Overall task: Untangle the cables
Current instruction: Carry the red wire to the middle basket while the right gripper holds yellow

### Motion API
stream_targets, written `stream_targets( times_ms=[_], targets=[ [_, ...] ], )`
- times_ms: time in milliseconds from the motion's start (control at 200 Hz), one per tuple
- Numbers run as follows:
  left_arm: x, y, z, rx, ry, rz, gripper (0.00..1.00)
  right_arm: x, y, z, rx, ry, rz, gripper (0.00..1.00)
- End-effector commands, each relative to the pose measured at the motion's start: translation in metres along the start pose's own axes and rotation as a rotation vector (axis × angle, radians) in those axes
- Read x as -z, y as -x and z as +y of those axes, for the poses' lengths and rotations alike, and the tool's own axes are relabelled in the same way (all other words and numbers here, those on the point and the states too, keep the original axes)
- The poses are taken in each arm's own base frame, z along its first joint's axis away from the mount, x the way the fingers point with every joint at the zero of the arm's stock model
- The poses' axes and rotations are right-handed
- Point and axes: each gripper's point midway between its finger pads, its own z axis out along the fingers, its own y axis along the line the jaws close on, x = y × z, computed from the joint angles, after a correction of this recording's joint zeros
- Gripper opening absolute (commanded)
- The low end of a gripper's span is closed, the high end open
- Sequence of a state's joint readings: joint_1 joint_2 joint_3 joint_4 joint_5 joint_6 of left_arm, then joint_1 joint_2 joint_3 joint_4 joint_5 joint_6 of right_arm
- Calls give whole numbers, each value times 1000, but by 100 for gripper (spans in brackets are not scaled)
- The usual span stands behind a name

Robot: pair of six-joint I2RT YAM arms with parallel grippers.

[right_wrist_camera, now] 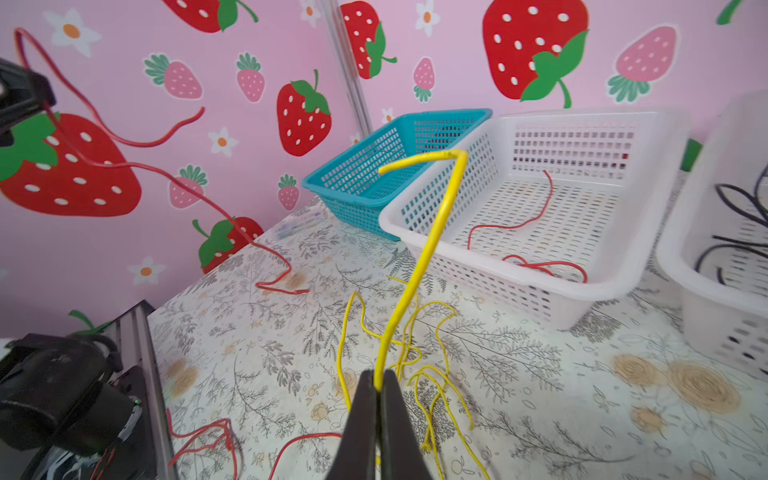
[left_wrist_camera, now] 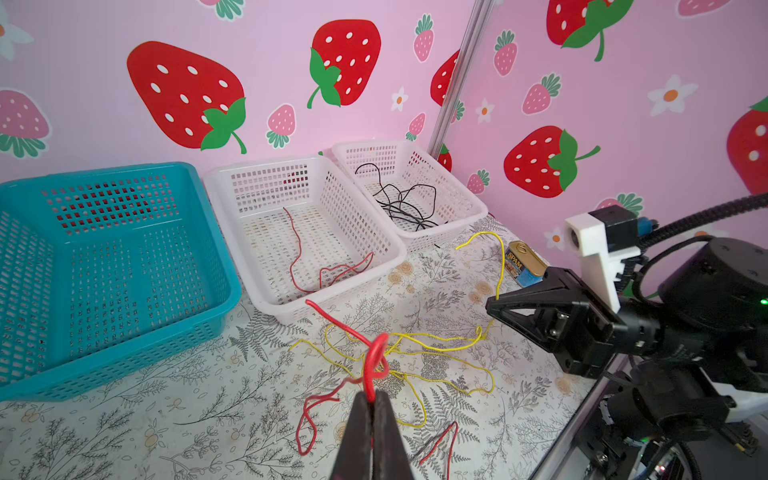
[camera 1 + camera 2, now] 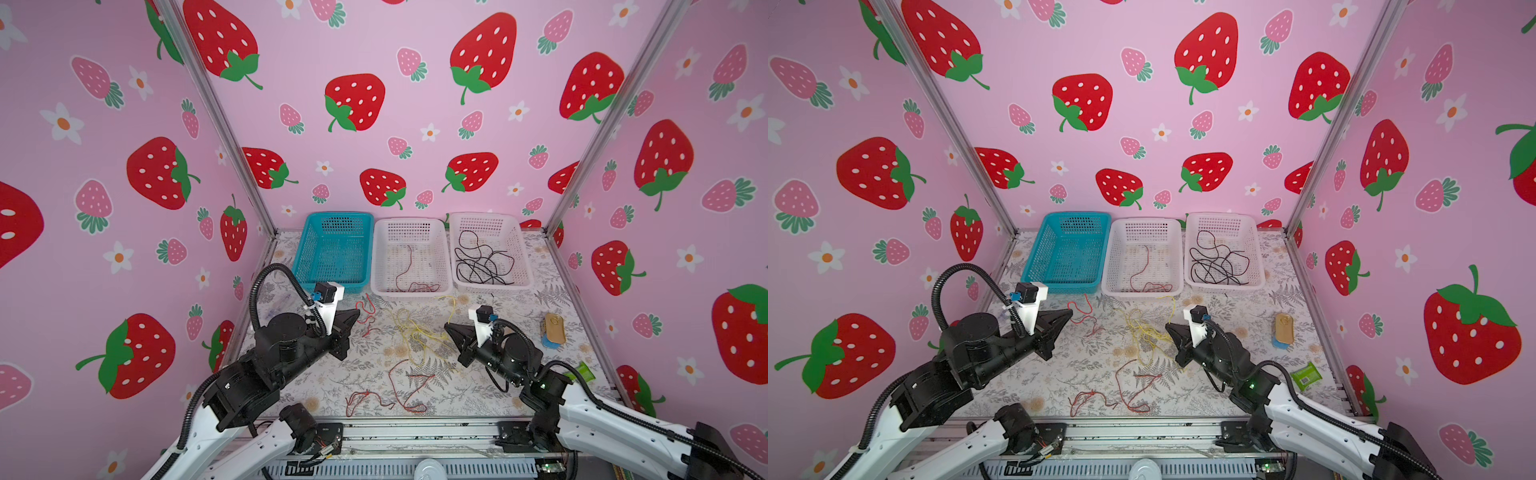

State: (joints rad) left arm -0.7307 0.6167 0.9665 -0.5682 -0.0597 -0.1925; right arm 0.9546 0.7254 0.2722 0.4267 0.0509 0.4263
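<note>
My left gripper [image 3: 357,312] [image 2: 372,395] hangs above the table's left middle, shut on a red cable [image 2: 376,353] that trails down to the table [image 3: 365,316]. My right gripper [image 3: 446,327] [image 1: 377,376] faces it from the right, shut on a yellow cable [image 1: 428,249] whose free end sticks up. That cable runs down into a loose yellow tangle [image 3: 415,334] [image 2: 436,353] between the two grippers. More red cables [image 3: 399,390] lie near the front edge. One red cable [image 3: 409,266] lies in the middle basket, and black cables [image 3: 482,262] lie in the right basket.
Three baskets line the back wall: blue [image 3: 337,216], white [image 3: 409,221] and white [image 3: 486,215]. A Spam can [image 3: 555,328] and a green packet [image 3: 584,370] lie at the right, near the metal frame post.
</note>
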Motion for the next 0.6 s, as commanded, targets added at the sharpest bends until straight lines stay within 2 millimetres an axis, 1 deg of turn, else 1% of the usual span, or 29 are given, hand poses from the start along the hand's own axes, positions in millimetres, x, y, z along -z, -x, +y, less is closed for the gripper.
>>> stream_targets(
  times_ms=[0, 60, 75, 85, 140, 265, 390, 455, 595],
  targets=[
    [-1, 34, -9, -35, -28, -83, 0, 8, -4, -14, -47, -54, -8, 0],
    [-7, 45, -12, -56, -34, -94, 0, 12, -2, -16, -49, -63, -16, 0],
    [-12, 46, -12, -63, -32, -88, 0, 13, -2, -17, -49, -65, -17, 0],
    [-11, 50, -13, -68, -35, -99, 0, 14, -2, -18, -50, -68, -18, 0],
    [-21, 60, -16, -92, -36, -112, 0, 16, -2, -21, -52, -84, -19, 0],
    [-51, 79, -23, -143, -49, -116, 0, 21, -4, -24, -59, -101, -11, 0],
    [-83, 94, -26, -175, -63, -118, 0, 27, 2, -25, -66, -108, -23, 0],
    [-96, 103, -22, -179, -53, -128, 0, 32, 7, -24, -69, -108, -37, 0],
    [-131, 109, -5, -134, -47, -125, 0, 39, 14, -22, -67, -103, -51, 0]
  ],
)
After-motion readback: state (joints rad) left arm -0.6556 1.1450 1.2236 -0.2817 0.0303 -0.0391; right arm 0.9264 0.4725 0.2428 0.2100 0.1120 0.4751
